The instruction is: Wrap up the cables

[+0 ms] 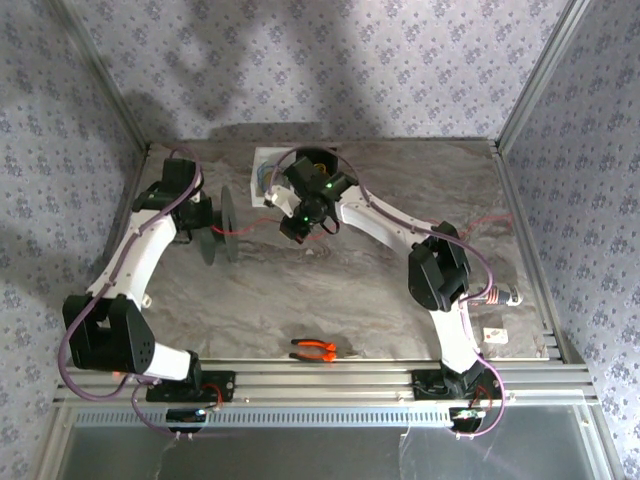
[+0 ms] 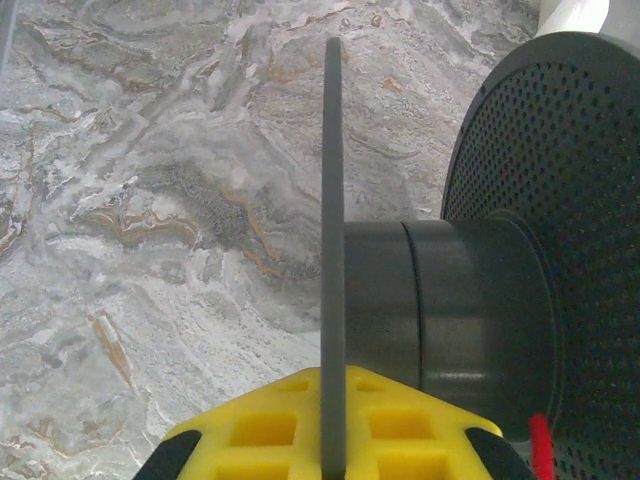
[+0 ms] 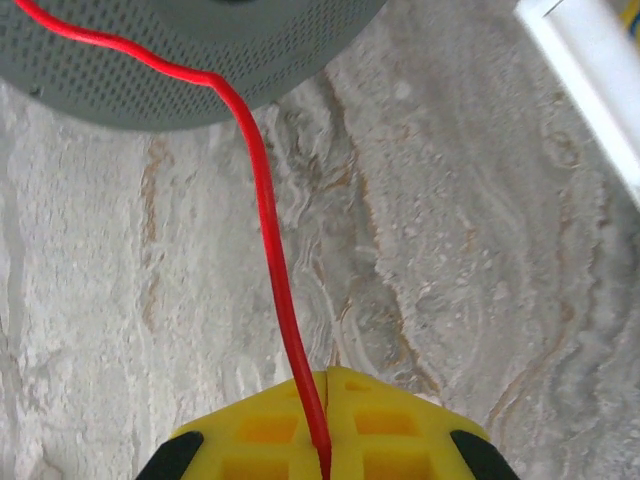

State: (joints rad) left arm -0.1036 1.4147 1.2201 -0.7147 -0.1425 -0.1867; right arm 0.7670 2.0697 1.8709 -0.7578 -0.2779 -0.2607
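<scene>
Pinching the cable (image 3: 268, 210) between its yellow pads (image 3: 390, 430), the right gripper (image 3: 325, 405) is closed tight on it, with the red strand entering at the seam where the fingertips meet. From there the cable runs straight ahead of the gripper, bends left and passes over the perforated grey flange of the spool (image 3: 200, 50) just beyond the fingers. Ahead and to the right of this gripper, the edge of a white tray (image 3: 585, 70) rests on the marbled table (image 3: 450, 250).

The left gripper (image 2: 333, 410) is also fully closed, clamped on the spool's thin near flange (image 2: 333, 150), which stands edge-on between its pads. To the right of that flange come the dark hub (image 2: 440, 310) and then the far flange (image 2: 570, 230), which is perforated. A short bit of red shows low against this flange, just right of the gripper.

From above, the cable spans the short gap between the two grippers, from the spool held by the left one to the tips of the right one. Another stretch of it lies loose on the table beyond the right arm. Orange-handled pliers (image 1: 313, 348) lie well behind both grippers, near the arms' bases.
</scene>
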